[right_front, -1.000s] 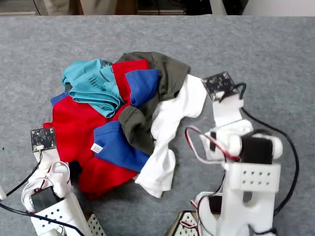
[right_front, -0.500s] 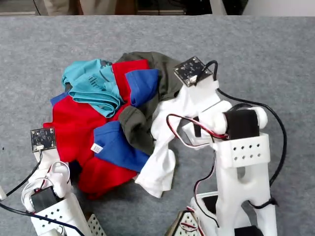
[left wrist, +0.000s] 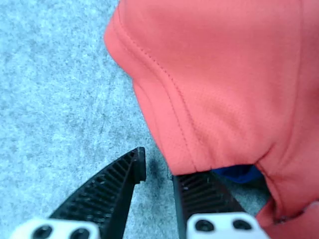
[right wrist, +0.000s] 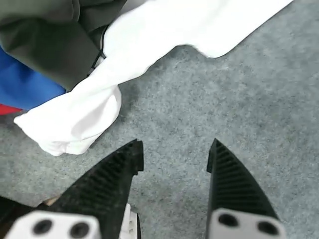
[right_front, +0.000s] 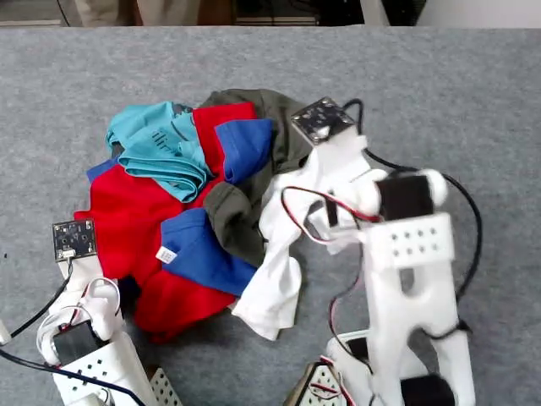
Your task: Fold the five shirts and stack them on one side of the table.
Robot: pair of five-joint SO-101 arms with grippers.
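Note:
Five shirts lie in a crumpled heap on the grey table (right_front: 473, 93): teal shirt (right_front: 156, 144), red shirt (right_front: 127, 211), blue shirt (right_front: 199, 245), olive shirt (right_front: 287, 118) and white shirt (right_front: 279, 279). My right arm (right_front: 355, 186) hangs over the white shirt's upper part. Its gripper (right wrist: 174, 149) is open above bare table, just short of the white shirt (right wrist: 164, 35), with the olive shirt (right wrist: 45, 40) behind. The left arm (right_front: 84, 296) stands at the heap's near left corner. My left gripper (left wrist: 157, 167) is narrowly open with nothing between its fingers, one finger at the red shirt's hem (left wrist: 214, 74).
Grey felt stretches to the right of the heap (right_front: 490, 169) and along the far edge. A white tag (right_front: 166, 255) sits on the blue shirt. Red and black cables loop off the right arm (right_front: 292, 216).
The right arm has swung left from the bare table onto the white shirt, toward the olive one. The left arm and the shirts have not moved.

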